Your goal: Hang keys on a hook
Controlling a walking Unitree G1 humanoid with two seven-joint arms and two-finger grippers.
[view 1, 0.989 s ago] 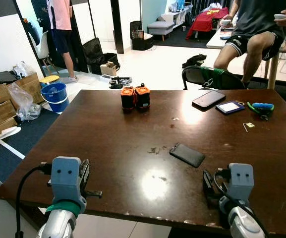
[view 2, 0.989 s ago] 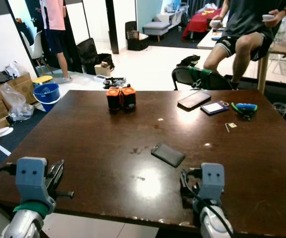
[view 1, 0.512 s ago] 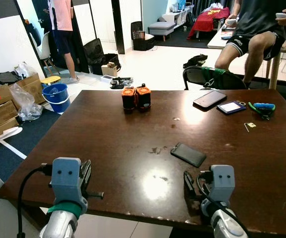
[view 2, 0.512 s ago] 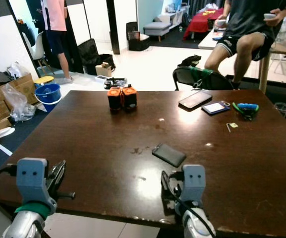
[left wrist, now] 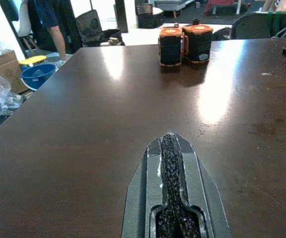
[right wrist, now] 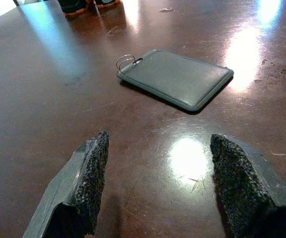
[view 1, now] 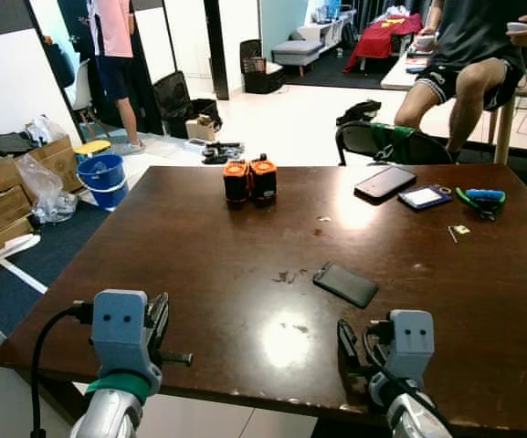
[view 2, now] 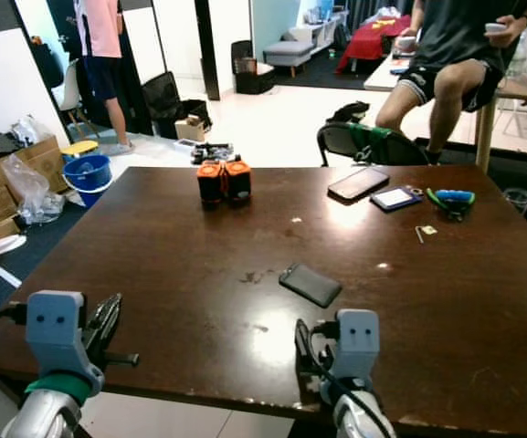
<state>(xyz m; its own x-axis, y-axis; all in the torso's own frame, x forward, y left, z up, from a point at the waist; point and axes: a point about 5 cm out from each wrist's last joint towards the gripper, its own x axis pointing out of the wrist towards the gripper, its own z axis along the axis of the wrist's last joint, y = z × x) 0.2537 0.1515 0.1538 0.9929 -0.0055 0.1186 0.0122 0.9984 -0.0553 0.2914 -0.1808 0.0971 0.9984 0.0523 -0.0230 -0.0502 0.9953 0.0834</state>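
Observation:
A flat dark grey key holder with a small metal ring lies on the brown table, right of the middle. My right gripper hovers low over the table's front edge, just short of the holder, and stands open with nothing between its fingers. The holder lies ahead of it, a little apart. At the front left corner, my left gripper is shut and empty, pointing across the table toward the batteries.
Two orange-and-black batteries stand at the table's far middle. A phone, a blue-edged card and green pliers lie far right. One person sits behind; another stands back left near a blue bucket and boxes.
My right gripper has slid left along the front edge and now faces the key holder. The left arm has stayed put.

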